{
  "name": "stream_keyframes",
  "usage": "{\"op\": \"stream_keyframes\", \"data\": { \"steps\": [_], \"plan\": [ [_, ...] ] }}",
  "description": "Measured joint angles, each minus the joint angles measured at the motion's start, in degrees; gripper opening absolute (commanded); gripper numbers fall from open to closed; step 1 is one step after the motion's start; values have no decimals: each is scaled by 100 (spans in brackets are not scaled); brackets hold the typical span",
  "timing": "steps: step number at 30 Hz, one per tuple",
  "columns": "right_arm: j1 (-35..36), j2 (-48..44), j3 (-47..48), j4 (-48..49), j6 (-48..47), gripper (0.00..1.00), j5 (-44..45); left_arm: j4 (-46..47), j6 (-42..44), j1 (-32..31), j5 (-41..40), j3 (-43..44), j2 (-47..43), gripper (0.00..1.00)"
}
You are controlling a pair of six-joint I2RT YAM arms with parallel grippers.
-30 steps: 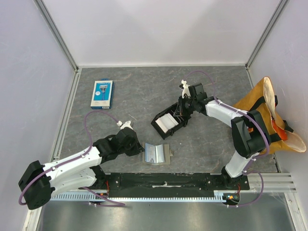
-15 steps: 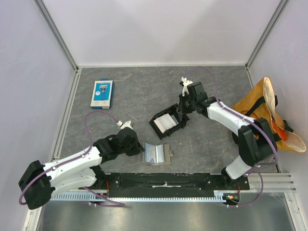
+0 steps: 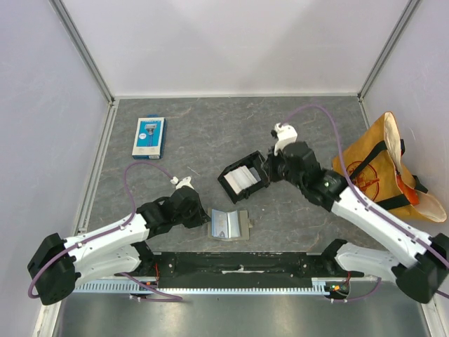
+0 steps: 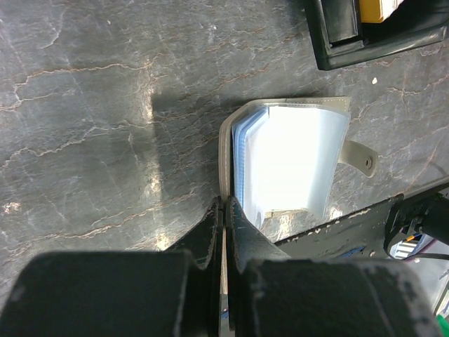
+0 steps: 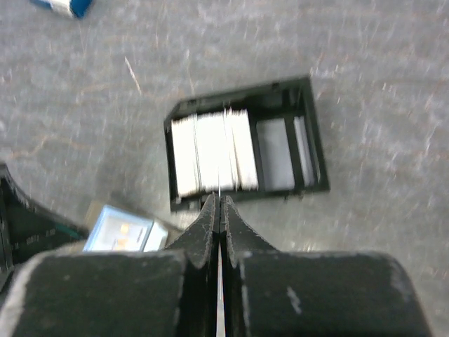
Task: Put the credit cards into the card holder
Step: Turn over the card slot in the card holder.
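The grey-tan card holder (image 3: pixel 229 224) lies open near the front edge, its clear pockets (image 4: pixel 295 158) facing up. My left gripper (image 3: pixel 205 219) is shut on the holder's left cover edge (image 4: pixel 224 184). Several white credit cards (image 5: pixel 210 160) stand in a black tray (image 3: pixel 224 180) at mid-table. My right gripper (image 3: pixel 271 168) hovers just right of the tray, shut on one thin credit card (image 5: pixel 219 191) seen edge-on between the fingertips. In the right wrist view the tray (image 5: pixel 169 165) lies beyond the jaws and the holder (image 5: pixel 123 230) shows at lower left.
A blue-and-white retail pack (image 3: pixel 148 137) lies at the back left. An orange bag (image 3: pixel 379 165) with black straps sits against the right wall. The tray's corner (image 4: pixel 351 38) is close beyond the holder. Aluminium rails edge the table.
The right gripper closed on a card at the tray, and the right arm swung its elbow out to the right while the wrist lifted off the tray. The left arm and holder stayed put.
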Motion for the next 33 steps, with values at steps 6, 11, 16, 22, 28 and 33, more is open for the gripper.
{"op": "stream_keyframes", "data": {
  "steps": [6, 11, 16, 22, 28, 33],
  "plan": [
    [905, -883, -1060, -651, 734, 0, 719, 0, 0, 0, 0, 0, 7, 2],
    [1401, -1054, -1679, -1027, 1360, 0, 1158, 2, 0, 0, 0, 0, 7, 2],
    [1878, -573, -1858, -984, 1788, 0, 1582, 2, 0, 0, 2, 0, 7, 2],
    [1985, 4, -2076, -756, 1991, 0, 1700, 2, 0, 0, 2, -2, -28, 2],
    [1989, 181, -2129, -551, 2055, 2, 1674, 9, 0, 0, 2, -24, -61, 2],
    [1998, 188, -2149, -444, 2063, 6, 1565, 22, 0, 0, 2, -81, -111, 2]
  ]
}}
